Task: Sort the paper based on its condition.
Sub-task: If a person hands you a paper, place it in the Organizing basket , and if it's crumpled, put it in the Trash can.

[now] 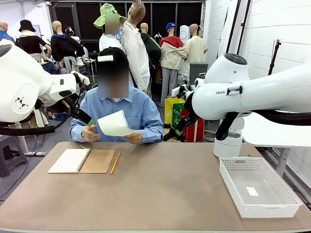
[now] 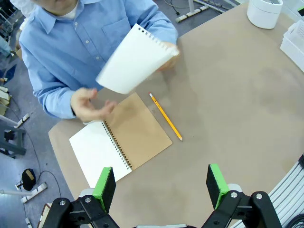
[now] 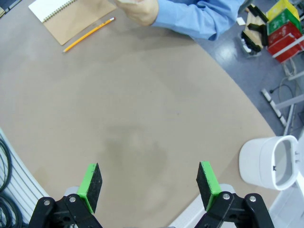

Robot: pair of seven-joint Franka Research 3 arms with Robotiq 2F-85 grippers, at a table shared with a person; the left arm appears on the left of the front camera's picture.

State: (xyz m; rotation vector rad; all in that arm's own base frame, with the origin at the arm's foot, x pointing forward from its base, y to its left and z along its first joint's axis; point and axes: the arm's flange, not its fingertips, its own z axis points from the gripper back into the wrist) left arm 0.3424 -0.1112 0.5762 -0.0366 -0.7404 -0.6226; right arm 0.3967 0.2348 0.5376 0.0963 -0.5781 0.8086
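Brown table (image 1: 160,189) front: person holds paper (image 1: 114,124) up, notebook (image 1: 81,160) and pencil (image 1: 114,163) below, basket (image 1: 260,187) right. My left tool (image 2: 161,185): pads apart, empty, paper (image 2: 135,59) far ahead, above notebook (image 2: 121,142). My right tool (image 3: 148,183): pads apart, empty, pencil (image 3: 89,34) far ahead-left.

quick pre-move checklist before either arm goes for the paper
1. Left gripper open, nothing between its pads: ok.
2. Right gripper open, nothing between its pads: ok.
3. Paper released for pickup: not ok, the person's hand holds the torn-out sheet above the table.
4. Paper's condition: ok, the sheet is whole and uncrumpled.
5. White mesh basket reachable on the robot's right: ok, one small white scrap inside.
6. Notebook and pencil lie near the person: ok, apart from both grippers.
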